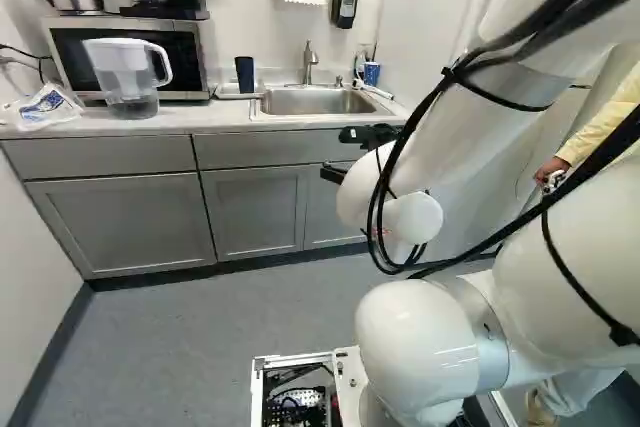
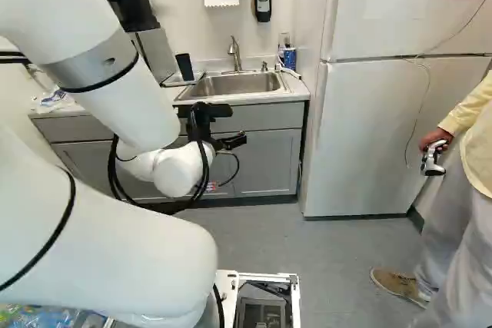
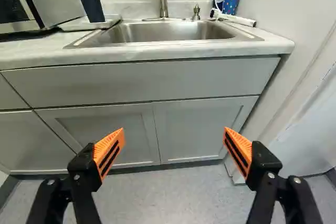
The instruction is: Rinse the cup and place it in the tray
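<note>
A tall, dark blue cup (image 3: 90, 2) is standing on a shallow white tray (image 3: 86, 25). The tray is lying flat on the counter (image 3: 37, 55) beside the sink (image 3: 163, 33).

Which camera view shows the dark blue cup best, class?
The wrist view: it shows the dark blue cup largest and unobstructed. Both base views also show it whole, but smaller, beside the sink.

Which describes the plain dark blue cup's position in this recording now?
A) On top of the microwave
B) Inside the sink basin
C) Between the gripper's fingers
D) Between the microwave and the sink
D: the plain dark blue cup stands between the microwave and the sink, while the gripper is open with nothing between its fingers.
</note>
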Robot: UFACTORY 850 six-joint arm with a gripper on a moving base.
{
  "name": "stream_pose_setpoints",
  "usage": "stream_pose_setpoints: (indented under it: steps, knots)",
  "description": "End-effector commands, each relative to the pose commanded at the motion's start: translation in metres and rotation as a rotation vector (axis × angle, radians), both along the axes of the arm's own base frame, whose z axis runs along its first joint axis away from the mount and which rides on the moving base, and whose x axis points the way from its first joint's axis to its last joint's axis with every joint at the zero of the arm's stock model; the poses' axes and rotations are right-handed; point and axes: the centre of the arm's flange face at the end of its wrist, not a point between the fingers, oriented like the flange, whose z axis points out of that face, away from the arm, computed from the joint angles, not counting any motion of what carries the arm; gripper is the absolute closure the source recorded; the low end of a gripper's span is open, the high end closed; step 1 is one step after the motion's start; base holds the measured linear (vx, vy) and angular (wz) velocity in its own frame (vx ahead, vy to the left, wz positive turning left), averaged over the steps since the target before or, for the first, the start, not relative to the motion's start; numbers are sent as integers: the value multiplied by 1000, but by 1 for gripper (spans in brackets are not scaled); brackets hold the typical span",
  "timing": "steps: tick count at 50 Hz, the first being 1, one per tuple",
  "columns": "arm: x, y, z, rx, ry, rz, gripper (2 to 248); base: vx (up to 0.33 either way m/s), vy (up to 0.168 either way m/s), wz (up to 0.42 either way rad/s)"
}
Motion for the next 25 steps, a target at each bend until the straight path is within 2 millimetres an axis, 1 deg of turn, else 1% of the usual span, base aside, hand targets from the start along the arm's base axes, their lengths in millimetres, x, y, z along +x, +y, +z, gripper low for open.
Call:
stream_pose_setpoints:
  steps: [25]
  knots:
    - [-2,0,-1,-1,-3,-2,3,0,0,0]
